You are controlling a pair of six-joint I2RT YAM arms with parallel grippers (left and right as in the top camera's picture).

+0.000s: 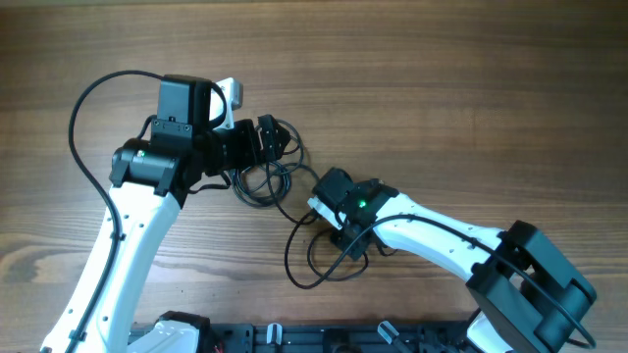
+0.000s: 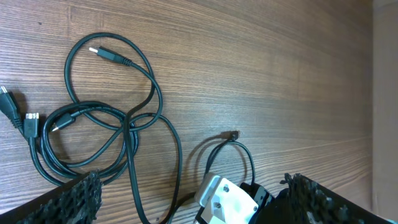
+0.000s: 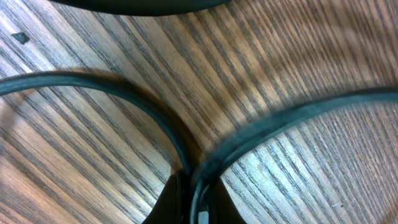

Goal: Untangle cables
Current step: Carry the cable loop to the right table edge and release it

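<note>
Left wrist view, left pincer (image 2: pixel 193 190) spread wide (empty), right pincer (image 3: pixel 186 202) pinching black cables (image 2: pixel 93 124)

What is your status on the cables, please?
Left gripper open over the cables. Right gripper pinching one strand. Loops loose but crossed. No obstruction seen.

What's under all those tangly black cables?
Just the wooden table. Where the cables cross, one cord lies on another. From above, the left gripper and right gripper cover part of the tangle, so what lies beneath them is hidden.
</note>
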